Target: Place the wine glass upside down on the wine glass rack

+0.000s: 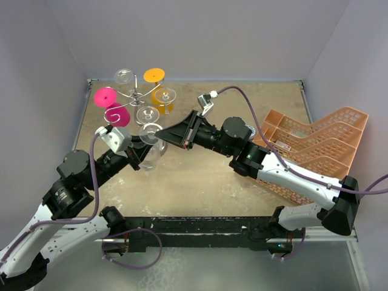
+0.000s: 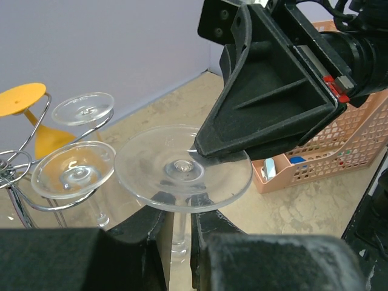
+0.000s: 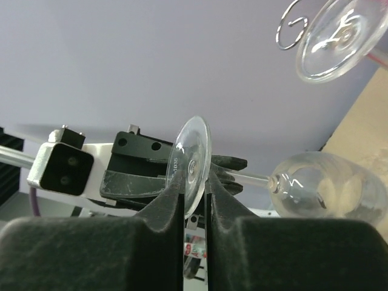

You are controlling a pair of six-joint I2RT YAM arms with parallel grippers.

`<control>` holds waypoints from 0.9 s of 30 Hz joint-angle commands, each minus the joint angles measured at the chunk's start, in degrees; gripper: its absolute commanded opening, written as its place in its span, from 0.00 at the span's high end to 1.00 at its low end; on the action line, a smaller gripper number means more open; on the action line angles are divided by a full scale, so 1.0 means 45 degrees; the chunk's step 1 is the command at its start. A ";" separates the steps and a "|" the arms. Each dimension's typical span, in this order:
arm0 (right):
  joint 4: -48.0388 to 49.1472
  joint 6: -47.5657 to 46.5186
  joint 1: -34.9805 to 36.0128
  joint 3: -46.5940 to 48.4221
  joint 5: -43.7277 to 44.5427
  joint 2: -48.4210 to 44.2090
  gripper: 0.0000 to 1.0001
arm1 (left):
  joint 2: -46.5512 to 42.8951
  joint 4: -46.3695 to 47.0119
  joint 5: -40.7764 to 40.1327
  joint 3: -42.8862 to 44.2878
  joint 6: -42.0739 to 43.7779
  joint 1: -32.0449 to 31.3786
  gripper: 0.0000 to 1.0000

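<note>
The left claw is pressed together on the stem of the wine glass, just under the round foot, one finger each side. The right claw comes in from the opposite side and pinches the rim of that same foot, a finger on each face of the disc. So the glass hangs between the two claw tips, clear of the table, with the foot uppermost in the left wrist view and the bowl below the left fingers.

The glass should handle as light and perfectly stiff, but slick and brittle. The thin stem is the weak point, and with both claws on it any twist or pull of one against the other could snap it. The stem close under the foot looks like the safest hold, since a pinch on the smooth, thin foot rim could slide off.

Just beyond the claw tips stands the rack, its wire curls already carrying hung glasses, some clear, some pink or orange. The foot probably has to slide into a free curl, so whichever claw carries it should leave the foot's edge bare.

Well behind the right claw, under its forearm, sits the peach crate.
</note>
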 commanded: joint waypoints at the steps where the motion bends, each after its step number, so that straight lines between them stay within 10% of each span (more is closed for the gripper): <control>1: 0.1590 0.1118 0.0102 -0.0042 -0.1039 0.0091 0.95 | -0.0347 0.0377 0.0165 0.0211 -0.0305 -0.0006 1.00; 8: 0.2530 0.2088 0.0094 -0.0606 -0.1160 0.0164 1.00 | -0.0777 -0.1014 -0.0295 0.1085 -0.2430 -0.0007 0.67; 17: 0.2930 0.2616 0.0109 -0.0645 -0.1556 0.0537 1.00 | -0.1668 -0.3292 -0.0287 0.2047 -0.5028 -0.0007 0.61; 27: 0.2879 0.1984 0.0104 -0.0598 -0.1627 0.0764 1.00 | -0.2302 -0.4359 -0.4224 0.2930 -1.0957 -0.0007 0.56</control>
